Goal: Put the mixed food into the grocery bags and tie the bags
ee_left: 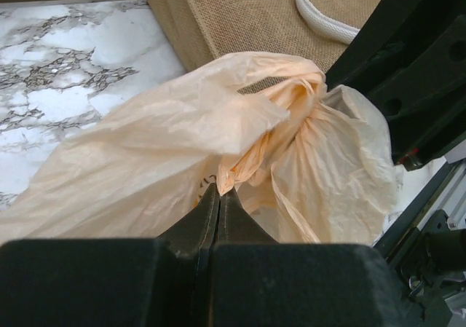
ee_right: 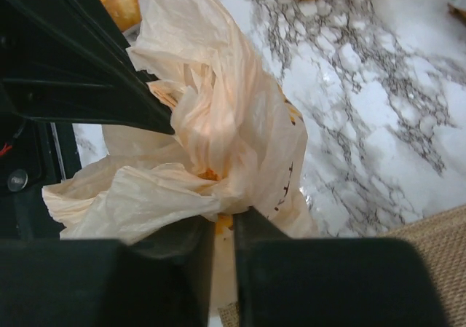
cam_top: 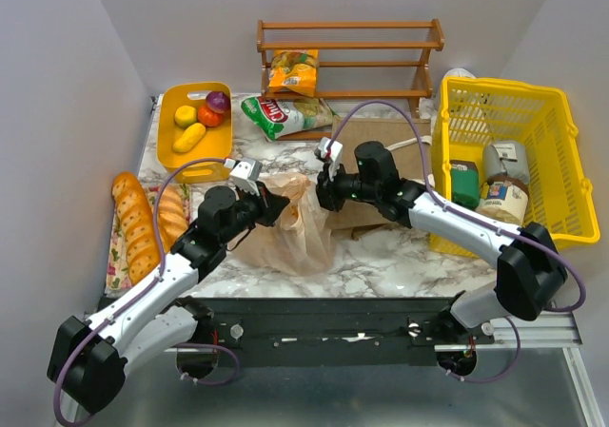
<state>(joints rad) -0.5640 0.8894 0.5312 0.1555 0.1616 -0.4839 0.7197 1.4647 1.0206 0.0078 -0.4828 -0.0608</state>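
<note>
The peach-orange plastic grocery bag (cam_top: 285, 235) lies bunched on the marble between my two grippers. My left gripper (ee_left: 219, 190) is shut, pinching a twisted strip of the bag's film (ee_left: 251, 148) at its tips. My right gripper (ee_right: 224, 221) faces it from the other side with its jaws a narrow gap apart; crumpled film (ee_right: 218, 123) lies against the tips and shows in the gap. In the top view the left gripper (cam_top: 283, 202) and right gripper (cam_top: 322, 194) nearly meet over the bag. The tan jute tote (ee_left: 247, 14) with a white handle (ee_left: 320, 17) lies just behind.
A green-and-white snack packet (cam_top: 284, 115) lies by the wooden rack (cam_top: 347, 42), which holds a yellow packet (cam_top: 293, 72). A yellow tray (cam_top: 169, 140) of fruit sits far left, a baguette (cam_top: 133, 227) nearer. The yellow mesh basket (cam_top: 561, 132) with jars stands right.
</note>
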